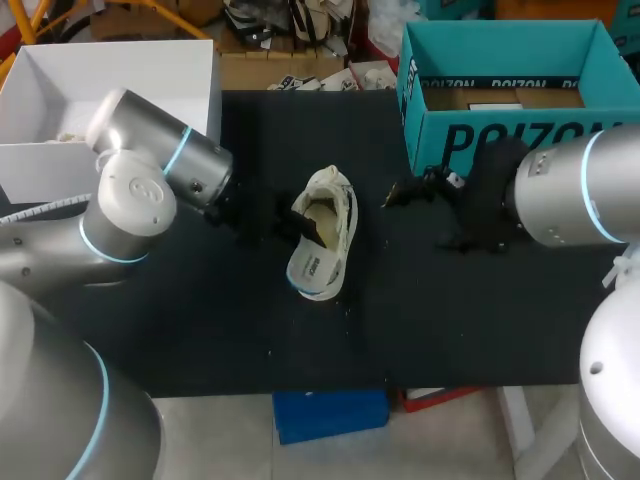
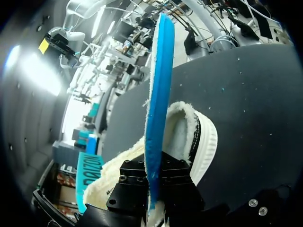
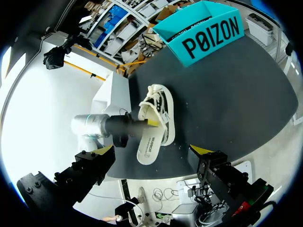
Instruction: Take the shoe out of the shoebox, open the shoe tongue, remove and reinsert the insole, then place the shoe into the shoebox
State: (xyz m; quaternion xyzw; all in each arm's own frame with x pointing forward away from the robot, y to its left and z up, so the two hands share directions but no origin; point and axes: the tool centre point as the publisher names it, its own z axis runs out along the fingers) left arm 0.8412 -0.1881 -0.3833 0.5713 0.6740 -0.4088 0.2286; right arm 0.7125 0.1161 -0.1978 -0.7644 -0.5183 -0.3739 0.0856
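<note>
A white sneaker (image 1: 325, 240) lies on the black table, roughly in the middle. My left gripper (image 1: 298, 225) sits at the shoe's opening, shut on the insole (image 2: 158, 94). The insole is blue underneath with a white fleecy edge, and it stands on edge between the fingers, over the shoe's fleecy lining (image 2: 199, 137). From the right wrist, the sneaker (image 3: 156, 123) shows with one yellow left fingertip (image 3: 152, 123) against it. My right gripper (image 3: 151, 153) is open and holds nothing. It hovers to the right of the shoe (image 1: 405, 192), in front of the teal shoebox (image 1: 500, 130).
The teal shoebox (image 3: 203, 33) stands open at the back right of the table. A white open box (image 1: 100, 90) sits at the back left, behind my left arm. A blue bin (image 1: 330, 412) stands below the table's front edge.
</note>
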